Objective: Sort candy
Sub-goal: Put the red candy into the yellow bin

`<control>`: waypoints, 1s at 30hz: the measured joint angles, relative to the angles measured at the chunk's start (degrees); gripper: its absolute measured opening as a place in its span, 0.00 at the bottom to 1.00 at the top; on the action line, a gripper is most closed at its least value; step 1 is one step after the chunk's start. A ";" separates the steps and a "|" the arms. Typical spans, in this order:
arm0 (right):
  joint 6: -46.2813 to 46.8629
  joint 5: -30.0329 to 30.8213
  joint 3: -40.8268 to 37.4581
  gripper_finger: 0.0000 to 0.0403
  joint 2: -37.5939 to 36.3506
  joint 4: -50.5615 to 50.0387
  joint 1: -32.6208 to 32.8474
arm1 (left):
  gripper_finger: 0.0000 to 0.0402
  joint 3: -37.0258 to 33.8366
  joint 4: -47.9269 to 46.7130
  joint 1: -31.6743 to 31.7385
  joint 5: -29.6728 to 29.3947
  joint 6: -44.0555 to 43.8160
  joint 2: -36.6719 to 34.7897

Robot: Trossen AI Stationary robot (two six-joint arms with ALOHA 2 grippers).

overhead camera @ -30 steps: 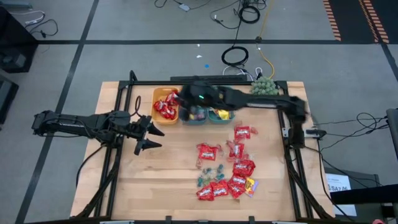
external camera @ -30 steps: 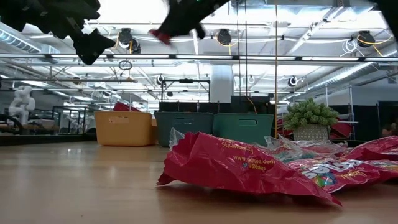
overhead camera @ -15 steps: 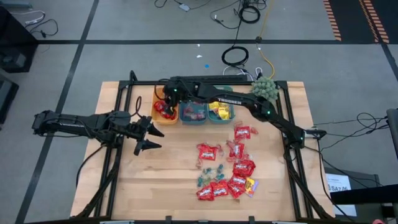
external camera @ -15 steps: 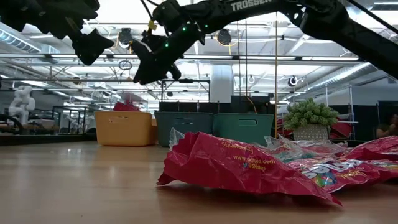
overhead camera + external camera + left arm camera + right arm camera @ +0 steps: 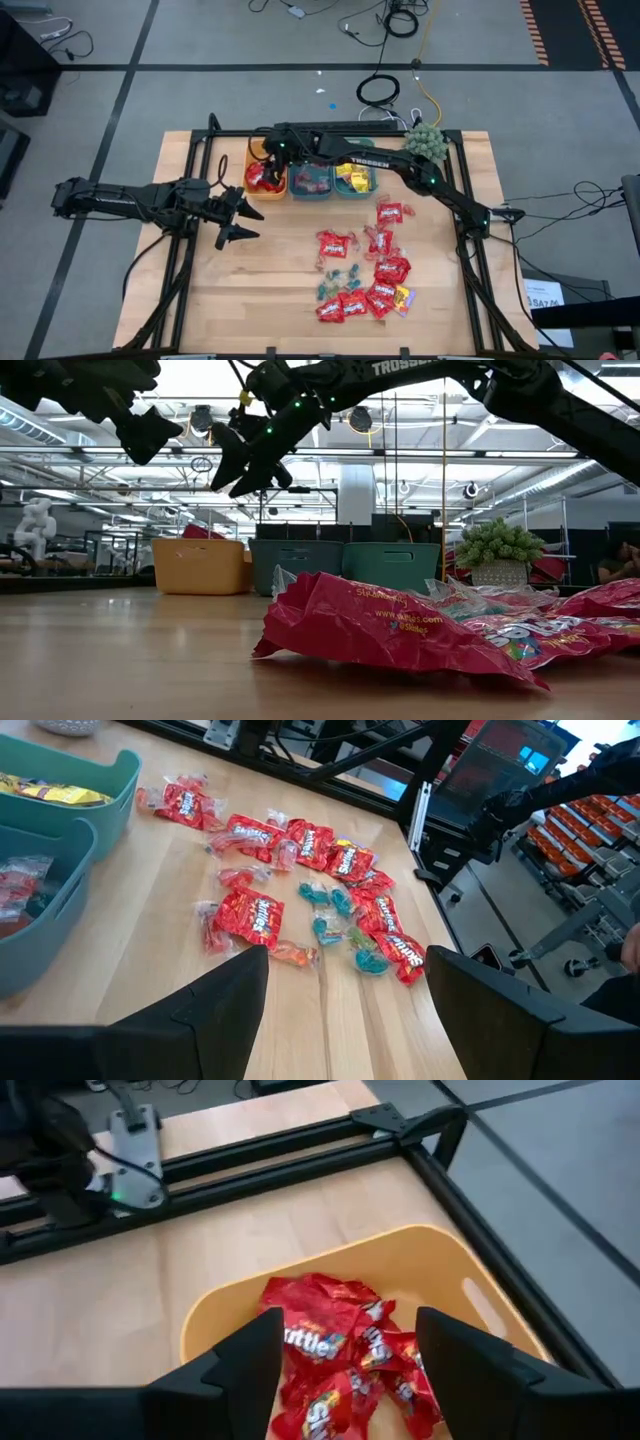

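Note:
Three bins stand in a row at the table's far edge: an orange bin with red packets, a middle teal bin with small mixed pieces, and a right teal bin with yellow packets. Loose candy, mostly red packets with some small blue pieces, lies on the wood at the right centre and also shows in the left wrist view. My right gripper hangs open above the orange bin, with nothing between its fingers. My left gripper waits open over the table's left half.
A green spiky plant stands at the far right corner. Black frame rails run along the table's left, right and far sides. Bare wood lies between the left arm and the candy pile.
My right gripper has swung toward the table's left and come down over the orange bin, carrying a red packet at its fingertips. It has then opened there, and the packet is no longer between its fingers.

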 joint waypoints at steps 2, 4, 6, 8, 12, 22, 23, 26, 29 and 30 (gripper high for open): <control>-0.26 -0.24 0.00 0.56 -0.47 -1.82 0.02 | 0.70 0.02 -0.01 0.01 0.00 0.00 0.00; -1.81 -0.25 0.56 0.55 -1.59 -6.37 0.02 | 0.70 0.02 -0.02 0.02 0.03 -0.03 0.01; -3.26 -0.25 1.57 0.55 -3.23 -12.02 0.02 | 0.70 0.02 -0.04 0.00 0.03 -0.04 0.01; -3.77 -0.24 1.70 0.54 -5.99 -17.46 0.02 | 0.70 0.00 -0.02 0.01 0.03 -0.02 0.01; -4.70 -1.84 1.75 0.54 -11.31 -28.39 0.31 | 0.70 0.00 -0.08 0.00 0.04 -0.04 -0.01; -1.12 -4.44 -21.54 0.50 -27.09 -29.76 4.95 | 0.70 0.00 -0.19 0.00 0.05 -0.04 -0.01; 0.26 -4.39 -27.35 0.50 -29.71 -26.14 6.12 | 0.70 0.00 -0.16 0.00 0.05 -0.04 0.01; 5.96 -4.70 -44.34 0.49 -37.41 -13.66 10.01 | 0.70 0.01 -0.08 0.02 0.05 -0.06 0.00; 10.79 -3.83 -58.06 0.49 -43.16 -1.72 13.30 | 0.70 0.00 -0.02 0.00 0.05 -0.04 0.01; 12.33 -2.97 -62.00 0.49 -44.34 2.24 14.27 | 0.70 0.00 0.00 0.01 0.05 -0.02 0.01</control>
